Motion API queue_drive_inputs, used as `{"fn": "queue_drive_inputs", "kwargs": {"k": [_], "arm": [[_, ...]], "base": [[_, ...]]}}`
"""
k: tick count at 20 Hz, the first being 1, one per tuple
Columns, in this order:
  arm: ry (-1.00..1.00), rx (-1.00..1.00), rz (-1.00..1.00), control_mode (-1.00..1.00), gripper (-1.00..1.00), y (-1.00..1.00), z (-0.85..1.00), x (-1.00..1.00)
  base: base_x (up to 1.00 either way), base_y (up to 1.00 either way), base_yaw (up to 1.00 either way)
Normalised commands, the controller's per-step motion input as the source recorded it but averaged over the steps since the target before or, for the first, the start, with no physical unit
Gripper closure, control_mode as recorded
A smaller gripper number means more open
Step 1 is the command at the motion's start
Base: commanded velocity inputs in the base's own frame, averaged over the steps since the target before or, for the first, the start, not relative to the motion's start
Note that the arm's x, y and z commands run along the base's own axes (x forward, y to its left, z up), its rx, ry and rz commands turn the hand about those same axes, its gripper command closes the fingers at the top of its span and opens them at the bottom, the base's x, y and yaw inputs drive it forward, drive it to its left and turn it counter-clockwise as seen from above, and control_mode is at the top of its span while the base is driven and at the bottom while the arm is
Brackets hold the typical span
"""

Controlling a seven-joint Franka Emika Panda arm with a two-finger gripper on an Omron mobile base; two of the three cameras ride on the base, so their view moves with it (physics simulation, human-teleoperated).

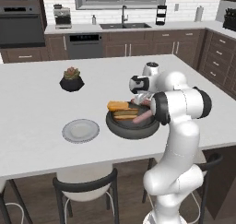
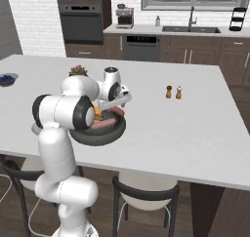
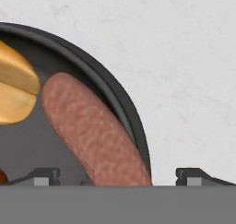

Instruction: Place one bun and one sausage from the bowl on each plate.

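Over the bowl (image 3: 117, 91) on the desk (image 1: 37, 80), the open gripper (image 3: 117, 176) straddles a sausage (image 3: 87, 126), apparently lined up to grasp it.

Counts, relative to the bowl (image 1: 131, 126): two buns (image 1: 120, 109) and two sausages (image 1: 142, 117) inside it — one grey plate (image 1: 80, 130) just beside, one plant pot (image 1: 72, 79) beyond, two shakers (image 2: 173, 92) well apart.
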Motion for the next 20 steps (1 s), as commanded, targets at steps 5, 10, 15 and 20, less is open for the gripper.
{"fn": "queue_drive_inputs", "kwargs": {"k": [5, 10, 15, 20], "arm": [[0.03, 0.0, 0.0, -1.0, -1.0, 0.0, -0.3, 0.0], [0.0, 0.0, 0.0, -1.0, 1.0, 0.0, -0.17, -0.01], [-0.02, 0.0, 0.0, -1.0, 1.0, 0.0, 0.0, -0.15], [-0.1, 0.0, 0.0, -1.0, 1.0, 0.0, 0.25, -0.43]], "base": [[0.0, 0.0, 0.0], [0.0, 0.0, 0.0], [0.0, 0.0, 0.0], [0.0, 0.0, 0.0]]}}
